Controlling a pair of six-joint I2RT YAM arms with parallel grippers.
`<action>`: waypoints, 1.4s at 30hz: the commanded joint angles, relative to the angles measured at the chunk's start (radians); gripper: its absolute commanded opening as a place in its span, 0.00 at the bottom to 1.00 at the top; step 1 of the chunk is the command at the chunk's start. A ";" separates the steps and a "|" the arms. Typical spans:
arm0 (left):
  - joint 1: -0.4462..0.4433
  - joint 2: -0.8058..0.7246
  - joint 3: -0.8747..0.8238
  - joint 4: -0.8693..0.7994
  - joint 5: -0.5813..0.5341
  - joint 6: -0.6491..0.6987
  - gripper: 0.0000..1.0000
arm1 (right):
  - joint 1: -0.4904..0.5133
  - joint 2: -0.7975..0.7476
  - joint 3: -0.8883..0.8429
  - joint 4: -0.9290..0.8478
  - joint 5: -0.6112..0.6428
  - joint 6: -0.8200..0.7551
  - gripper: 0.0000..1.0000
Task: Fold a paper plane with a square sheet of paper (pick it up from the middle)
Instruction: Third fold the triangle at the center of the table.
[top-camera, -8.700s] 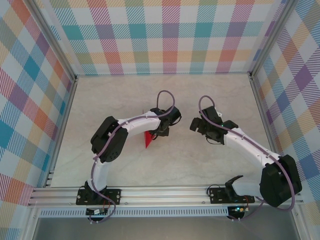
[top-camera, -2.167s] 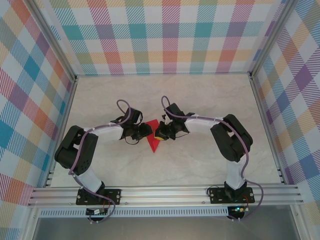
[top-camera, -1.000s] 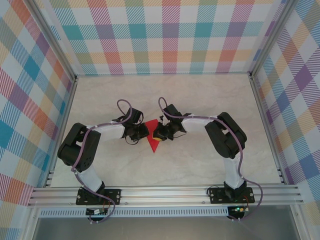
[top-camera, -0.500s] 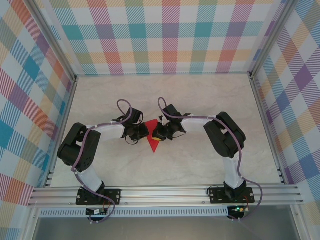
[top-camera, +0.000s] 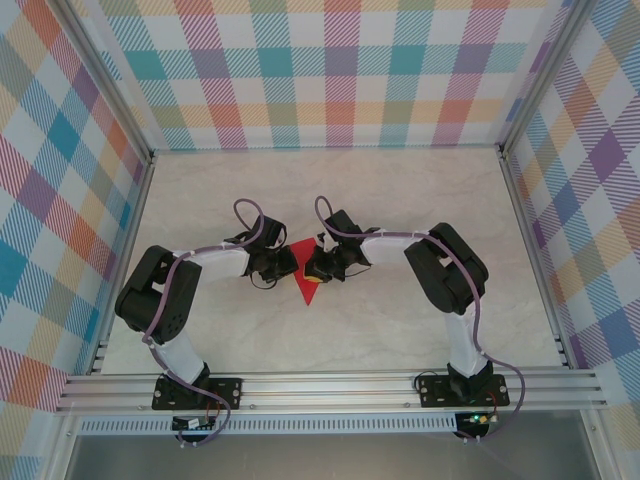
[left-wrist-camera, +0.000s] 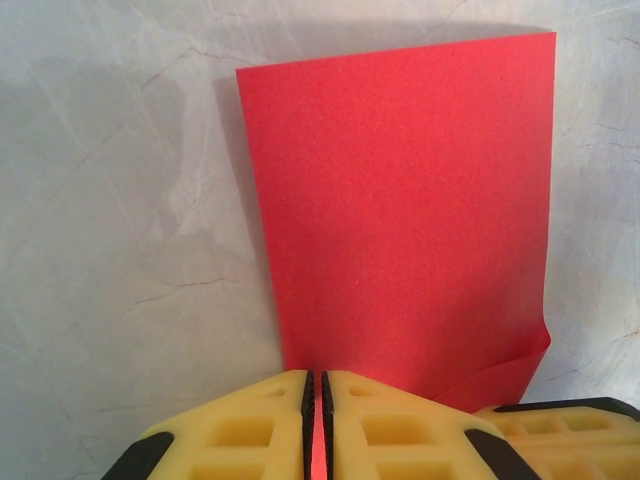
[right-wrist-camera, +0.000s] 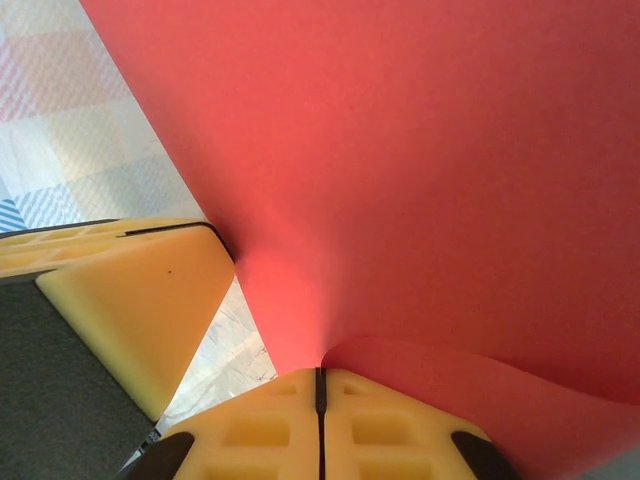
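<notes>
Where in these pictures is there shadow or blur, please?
Left wrist: the thin bright red paper sheet is sharp, with a soft shadow beside it on the marble table. Right wrist: the plaid wall behind is blurred. Top external: even light, no glare.

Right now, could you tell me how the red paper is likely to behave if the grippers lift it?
The red paper will probably flop: its edge curls beside the left gripper. It looks thin and light, so the pinch of the right gripper should hold it. Hard pulling might tear or crease it.
</notes>
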 joint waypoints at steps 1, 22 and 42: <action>0.016 0.012 0.005 -0.027 0.007 0.016 0.14 | 0.008 0.020 0.026 -0.010 -0.003 -0.033 0.07; 0.022 -0.075 0.015 -0.075 -0.068 -0.024 0.18 | 0.008 0.064 0.022 -0.016 -0.012 -0.040 0.28; 0.050 -0.130 -0.060 0.017 0.115 -0.035 0.15 | 0.007 0.043 -0.023 -0.046 0.054 -0.063 0.08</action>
